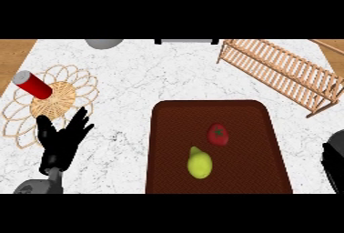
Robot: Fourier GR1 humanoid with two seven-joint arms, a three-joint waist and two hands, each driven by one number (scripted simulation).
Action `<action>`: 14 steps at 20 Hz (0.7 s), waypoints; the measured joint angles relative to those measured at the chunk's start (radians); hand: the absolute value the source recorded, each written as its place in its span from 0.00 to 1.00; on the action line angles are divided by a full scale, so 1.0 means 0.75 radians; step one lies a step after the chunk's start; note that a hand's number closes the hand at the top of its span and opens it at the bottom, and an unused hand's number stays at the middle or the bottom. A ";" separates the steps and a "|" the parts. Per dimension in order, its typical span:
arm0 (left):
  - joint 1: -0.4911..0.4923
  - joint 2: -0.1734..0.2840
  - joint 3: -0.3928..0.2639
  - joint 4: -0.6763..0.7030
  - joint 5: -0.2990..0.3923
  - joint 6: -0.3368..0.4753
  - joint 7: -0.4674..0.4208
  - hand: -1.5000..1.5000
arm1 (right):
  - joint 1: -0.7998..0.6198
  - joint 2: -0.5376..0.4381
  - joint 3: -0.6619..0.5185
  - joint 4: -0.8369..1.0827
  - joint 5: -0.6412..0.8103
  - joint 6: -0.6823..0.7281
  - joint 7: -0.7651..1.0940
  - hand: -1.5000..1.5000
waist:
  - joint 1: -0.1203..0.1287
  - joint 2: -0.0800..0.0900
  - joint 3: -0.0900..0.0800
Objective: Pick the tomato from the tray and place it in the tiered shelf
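Two fruits we note on the tray: tomato near its centre, pear just beside. Left hand released; right hand partly cropped, state unclear. Shelf at counter's far right corner.

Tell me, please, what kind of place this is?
Probably a kitchen counter: a white marble top holds a dark brown tray with a tomato and a yellow-green pear, beside a wooden slatted shelf.
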 measured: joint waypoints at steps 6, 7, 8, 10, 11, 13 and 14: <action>-0.025 -0.002 -0.002 0.003 -0.007 -0.013 0.022 0.50 | -0.230 -0.043 0.053 -0.032 0.223 0.087 0.525 0.00 | 0.023 0.005 -0.002; -0.028 -0.009 -0.007 0.011 -0.015 -0.013 0.013 0.50 | -0.283 -0.036 0.055 -0.020 0.258 0.109 0.602 0.00 | 0.026 0.006 -0.002; -0.030 -0.006 -0.005 0.014 -0.014 -0.022 0.013 0.50 | -0.333 -0.020 0.067 -0.016 0.303 0.128 0.676 0.00 | 0.028 0.005 -0.002; -0.030 -0.006 -0.009 -0.001 -0.015 -0.022 0.028 0.50 | -0.426 0.019 0.091 0.023 0.385 0.175 0.776 0.00 | 0.036 0.006 -0.003; -0.041 -0.007 -0.008 0.006 -0.017 -0.022 0.030 0.50 | -0.469 0.033 0.095 0.045 0.412 0.206 0.817 0.00 | 0.037 0.007 -0.004; -0.040 -0.006 -0.009 -0.001 -0.020 -0.020 0.045 0.50 | -0.552 0.075 0.107 0.102 0.470 0.258 0.885 0.00 | 0.038 0.006 -0.004; -0.035 -0.003 0.000 0.006 -0.016 -0.026 0.035 0.50 | -0.588 0.099 0.113 0.125 0.489 0.283 0.916 0.00 | 0.037 0.006 -0.003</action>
